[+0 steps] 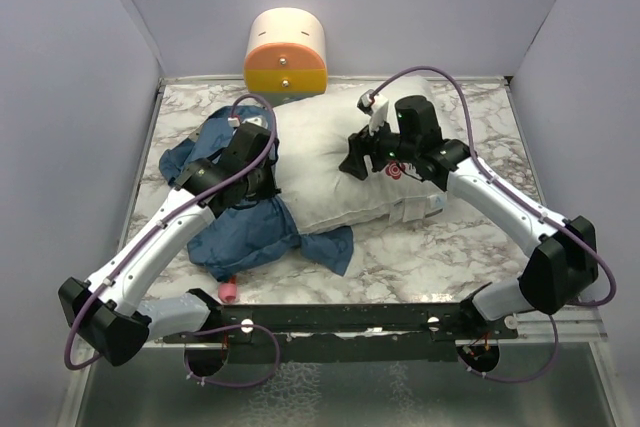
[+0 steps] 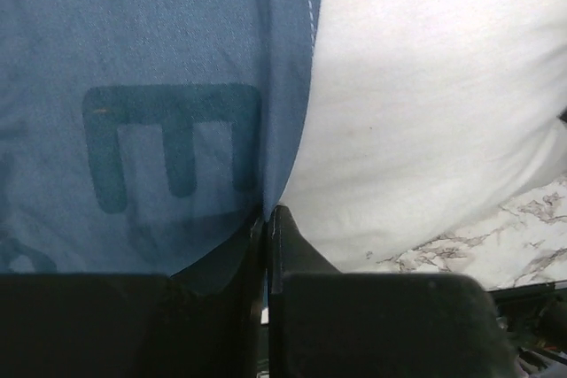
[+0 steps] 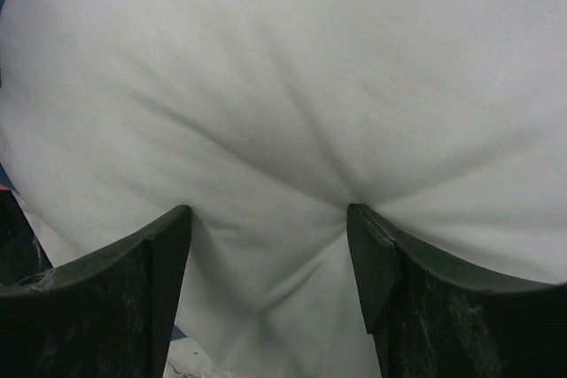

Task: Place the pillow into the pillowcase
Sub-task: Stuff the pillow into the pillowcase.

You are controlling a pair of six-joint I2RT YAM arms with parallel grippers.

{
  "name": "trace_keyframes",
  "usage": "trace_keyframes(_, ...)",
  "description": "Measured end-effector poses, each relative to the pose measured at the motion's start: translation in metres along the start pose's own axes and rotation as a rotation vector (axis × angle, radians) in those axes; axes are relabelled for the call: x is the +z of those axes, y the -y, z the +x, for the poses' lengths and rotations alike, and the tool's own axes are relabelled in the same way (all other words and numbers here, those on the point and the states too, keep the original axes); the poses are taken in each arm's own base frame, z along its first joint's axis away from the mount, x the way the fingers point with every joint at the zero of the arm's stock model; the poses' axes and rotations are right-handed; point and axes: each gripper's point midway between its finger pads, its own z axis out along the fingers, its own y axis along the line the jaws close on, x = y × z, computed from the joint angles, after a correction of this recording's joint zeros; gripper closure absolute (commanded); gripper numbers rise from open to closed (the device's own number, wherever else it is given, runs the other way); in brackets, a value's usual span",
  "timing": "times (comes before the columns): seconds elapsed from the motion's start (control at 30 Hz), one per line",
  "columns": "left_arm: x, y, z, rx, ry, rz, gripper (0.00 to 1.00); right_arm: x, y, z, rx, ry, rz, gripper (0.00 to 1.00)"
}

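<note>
The pillow (image 1: pixel 330 162) is laid across the middle of the counter (image 1: pixel 430 257), with the pillowcase (image 1: pixel 245 232) crumpled against its left end, near the counter's left edge. Blue pillowcase cloth is pinched in the closed left claw (image 2: pixel 268 212). The right claw (image 3: pixel 267 214) is held wide, its tips pressed into the pillow.

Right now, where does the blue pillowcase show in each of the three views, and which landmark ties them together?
Top external: the pillowcase lies crumpled left of centre, against the left side of the pillow.
Left wrist: it fills the left half, its edge meeting the pillow.
Right wrist: not clearly in it; at most a blue sliver at the left edge.
Shared landmark: the white pillow, in all three views.
</note>
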Motion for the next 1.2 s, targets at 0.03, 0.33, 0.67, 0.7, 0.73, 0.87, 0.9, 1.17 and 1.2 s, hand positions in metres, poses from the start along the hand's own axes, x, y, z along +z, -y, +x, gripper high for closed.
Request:
trace_keyframes(0.03, -0.002, 0.0, -0.001, 0.005, -0.001, 0.0, 1.0, 0.003, 0.001, 0.001, -0.001, -0.001, -0.004, 0.51)
trace_keyframes(0.33, -0.034, 0.039, -0.028, 0.041, 0.003, 0.152, 1.0, 0.031, -0.009, 0.002, 0.049, 0.024, -0.126, 0.99)
trace_keyframes(0.67, 0.008, 0.105, -0.064, -0.038, -0.075, 0.438, 1.0, 0.045, -0.062, -0.045, 0.194, 0.183, -0.378, 0.71)
trace_keyframes(0.7, 0.017, 0.105, -0.067, -0.059, -0.095, 0.453, 1.0, 0.048, -0.059, -0.046, 0.19, 0.18, -0.359, 0.52)
trace_keyframes(0.73, 0.023, 0.102, -0.071, -0.081, -0.11, 0.472, 1.0, 0.048, -0.055, -0.044, 0.189, 0.173, -0.349, 0.34)
trace_keyframes(0.87, 0.036, 0.082, -0.087, -0.138, -0.088, 0.487, 1.0, 0.025, -0.048, -0.048, 0.049, 0.176, -0.288, 0.05)
trace_keyframes(0.9, 0.038, 0.077, -0.09, -0.148, -0.081, 0.487, 1.0, 0.013, -0.053, -0.053, -0.011, 0.191, -0.284, 0.04)
trace_keyframes(1.17, 0.032, 0.07, -0.086, -0.156, -0.063, 0.539, 1.0, -0.062, -0.051, -0.044, -0.564, 0.325, -0.122, 0.0)
trace_keyframes(1.2, 0.031, 0.07, -0.085, -0.156, -0.066, 0.542, 1.0, -0.058, -0.044, -0.034, -0.606, 0.3, -0.097, 0.0)
